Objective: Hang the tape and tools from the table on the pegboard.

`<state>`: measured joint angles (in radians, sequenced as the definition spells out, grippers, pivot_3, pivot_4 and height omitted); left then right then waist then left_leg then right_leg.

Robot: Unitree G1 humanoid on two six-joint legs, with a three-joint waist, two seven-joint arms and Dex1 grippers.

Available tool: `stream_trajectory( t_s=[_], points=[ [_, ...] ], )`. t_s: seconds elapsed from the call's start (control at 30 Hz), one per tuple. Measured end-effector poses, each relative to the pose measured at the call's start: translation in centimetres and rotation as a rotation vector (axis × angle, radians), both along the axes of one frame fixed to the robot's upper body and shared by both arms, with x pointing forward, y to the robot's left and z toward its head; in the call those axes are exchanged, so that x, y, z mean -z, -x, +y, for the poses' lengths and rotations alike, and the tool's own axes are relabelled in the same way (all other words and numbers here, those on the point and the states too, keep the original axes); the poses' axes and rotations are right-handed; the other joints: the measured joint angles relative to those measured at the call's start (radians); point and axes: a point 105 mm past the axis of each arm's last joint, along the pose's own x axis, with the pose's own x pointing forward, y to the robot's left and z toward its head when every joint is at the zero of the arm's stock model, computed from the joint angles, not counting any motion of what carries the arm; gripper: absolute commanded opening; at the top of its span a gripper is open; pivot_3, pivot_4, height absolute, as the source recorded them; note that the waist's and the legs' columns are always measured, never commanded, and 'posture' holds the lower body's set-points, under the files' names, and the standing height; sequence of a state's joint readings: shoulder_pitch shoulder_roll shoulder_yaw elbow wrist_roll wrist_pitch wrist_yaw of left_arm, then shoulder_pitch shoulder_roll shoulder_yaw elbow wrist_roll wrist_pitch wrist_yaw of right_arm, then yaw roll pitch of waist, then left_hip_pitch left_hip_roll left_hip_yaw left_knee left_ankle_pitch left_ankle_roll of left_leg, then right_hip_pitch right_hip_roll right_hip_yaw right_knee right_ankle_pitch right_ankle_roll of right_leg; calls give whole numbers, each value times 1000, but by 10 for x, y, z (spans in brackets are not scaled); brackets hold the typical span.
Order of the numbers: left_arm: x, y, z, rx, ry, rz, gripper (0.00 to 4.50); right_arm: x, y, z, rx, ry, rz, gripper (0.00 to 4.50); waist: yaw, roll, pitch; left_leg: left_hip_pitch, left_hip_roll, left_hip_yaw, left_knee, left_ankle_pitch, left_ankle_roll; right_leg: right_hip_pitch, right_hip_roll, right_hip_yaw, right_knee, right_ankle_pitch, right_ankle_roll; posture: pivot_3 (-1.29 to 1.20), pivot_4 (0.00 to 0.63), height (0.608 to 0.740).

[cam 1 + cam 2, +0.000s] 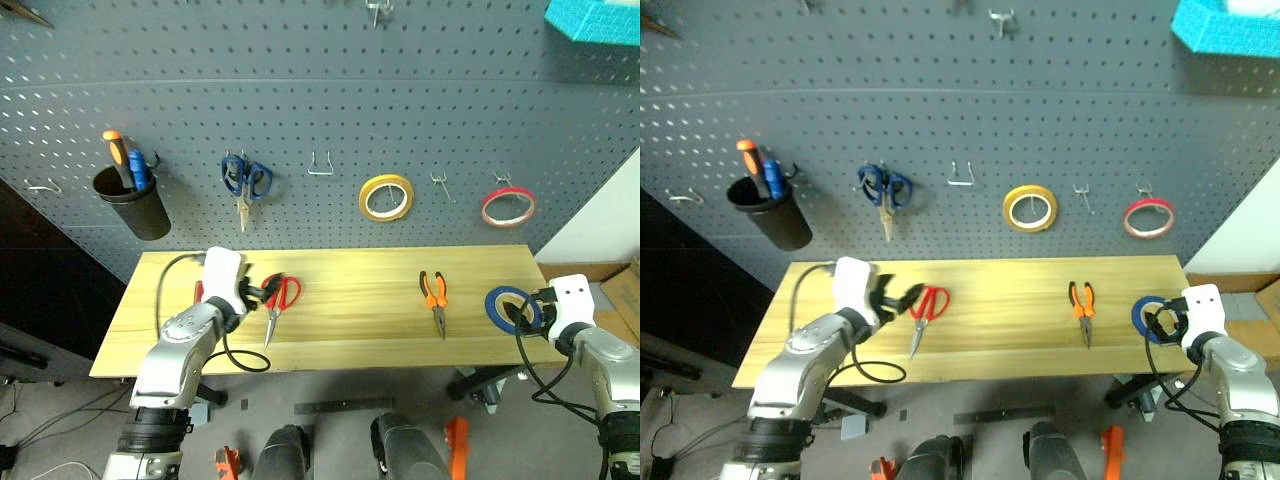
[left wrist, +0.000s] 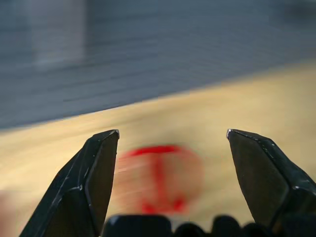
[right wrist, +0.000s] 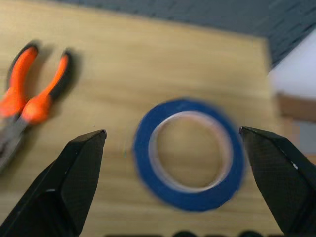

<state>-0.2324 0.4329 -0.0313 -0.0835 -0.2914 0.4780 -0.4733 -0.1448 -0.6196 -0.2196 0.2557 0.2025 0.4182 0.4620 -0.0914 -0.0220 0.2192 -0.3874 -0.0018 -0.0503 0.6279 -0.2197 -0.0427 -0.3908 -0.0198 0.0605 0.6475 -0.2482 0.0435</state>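
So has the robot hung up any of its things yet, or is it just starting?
Just starting. The blue tape, red-handled scissors and pliers all lie on the table, none on the pegboard. The left gripper is open beside the scissors and the right gripper is open above the tape, holding nothing. Everything is left to hang.

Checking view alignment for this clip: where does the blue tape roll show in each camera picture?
Left eye view: blue tape flat at the table's right end, by the right gripper.
Right eye view: same spot.
Left wrist view: not in it.
Right wrist view: centred between the open fingers.
Shared landmark: orange-handled pliers, beside the tape.
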Motion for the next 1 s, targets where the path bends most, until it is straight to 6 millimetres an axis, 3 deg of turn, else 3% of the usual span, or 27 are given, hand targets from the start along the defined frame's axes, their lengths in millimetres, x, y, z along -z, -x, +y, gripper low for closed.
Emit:
stream_trajectory(
  t_s=[0.13, 0.27, 0.47, 0.73, 0.83, 1.0],
  points=[
    [-13, 10, -52, 347, -65, -34, 3762, -3, -13, 14, -39, -35, 55, 4500, -4, -2, 33, -8, -1, 4, 1, 0, 1, -8, 0, 5, 0, 2, 4, -173, 320, 740],
    [-27, 21, -89, 604, -129, -118, 3762, -2, -28, 17, -49, -44, 99, 4500, -4, -6, 53, -14, -1, 6, 2, -1, 2, -15, -1, 6, 0, 3, 5, -165, 330, 740],
    [-29, 37, -112, 856, -280, -226, 3762, 11, -47, 3, 6, -50, 179, 4500, -8, -6, 75, -14, -2, 11, 2, -3, 5, -16, -2, 11, -1, 4, 4, -149, 324, 740],
    [-27, 38, -112, 907, -331, -255, 3762, 22, -52, -2, 25, -87, 284, 4500, -16, -10, 84, -14, -2, 11, 2, -4, 6, -16, -3, 10, -2, 4, 4, -133, 315, 740],
    [-28, 38, -110, 913, -341, -263, 3798, 22, -53, -1, -19, -38, 314, 3904, -17, -12, 85, -14, -2, 11, 2, -4, 6, -16, -3, 10, -1, 4, 4, -127, 309, 740],
    [-25, 37, -100, 907, -366, -245, 3798, 23, -55, 4, -83, 36, 335, 2252, -18, -13, 85, -14, -2, 10, 3, -4, 6, -15, -3, 9, -1, 4, 5, -114, 297, 740]
  ],
)
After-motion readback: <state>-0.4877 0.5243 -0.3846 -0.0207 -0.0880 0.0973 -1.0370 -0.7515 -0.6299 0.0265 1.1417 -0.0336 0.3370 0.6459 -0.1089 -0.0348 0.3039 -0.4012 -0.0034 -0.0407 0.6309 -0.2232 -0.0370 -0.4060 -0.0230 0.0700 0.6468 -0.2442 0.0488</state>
